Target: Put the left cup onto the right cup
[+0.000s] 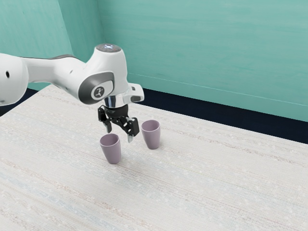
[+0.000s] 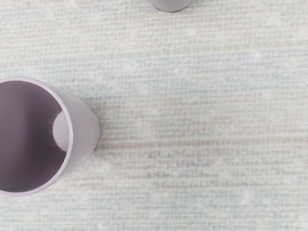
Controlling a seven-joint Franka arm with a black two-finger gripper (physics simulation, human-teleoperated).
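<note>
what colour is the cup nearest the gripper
The cup is pale lilac, with a darker mauve inside; the wrist view shows it best.

Teal walls (image 1: pixel 216 48), dark floor (image 1: pixel 250 118), pale woven tabletop (image 1: pixel 216 192).

A pale streaked table (image 1: pixel 216 183) bears a nearer mauve cup (image 1: pixel 110 147) and a farther mauve cup (image 1: pixel 151 134), both upright, apart.

White arm (image 1: pixel 53 72) extended in from exterior view's left, forearm roughly level, wrist (image 1: pixel 103 86) bent downward. Black gripper (image 1: pixel 119 134) hung below wrist, pointed down, slightly tilted. Fingers (image 1: pixel 109 127) stood spread apart, one tip lower than other.
</note>
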